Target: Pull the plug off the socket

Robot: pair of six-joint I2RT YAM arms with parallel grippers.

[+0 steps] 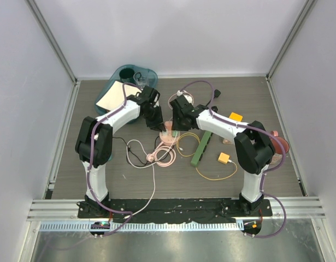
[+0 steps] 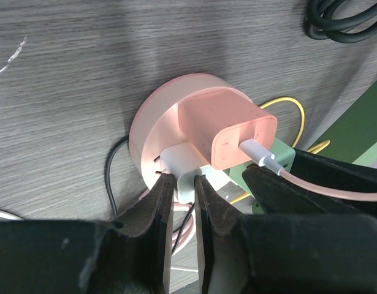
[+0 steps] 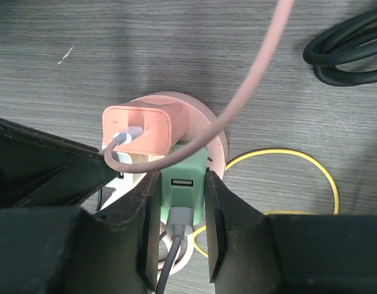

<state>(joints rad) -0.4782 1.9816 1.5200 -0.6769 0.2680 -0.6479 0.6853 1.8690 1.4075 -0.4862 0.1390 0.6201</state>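
A round pink socket (image 1: 169,135) lies mid-table with three plugs in it. In the left wrist view a pink charger (image 2: 225,125) stands on the socket's top (image 2: 157,116), and a white plug (image 2: 182,160) sits at its near edge. My left gripper (image 2: 183,184) is shut on the white plug, one finger on each side. In the right wrist view my right gripper (image 3: 182,184) is shut on a green plug (image 3: 183,174) with a grey cable, beside the pink charger (image 3: 142,128). Both grippers meet over the socket in the top view, the left (image 1: 157,124) and the right (image 1: 181,121).
A green power strip (image 1: 201,147), yellow adapters (image 1: 224,158) and a yellow cable (image 3: 311,165) lie right of the socket. A black cable coil (image 3: 347,55) lies beyond it. Pink and white cables (image 1: 151,155) trail at the front. A teal bin (image 1: 129,82) stands at the back left.
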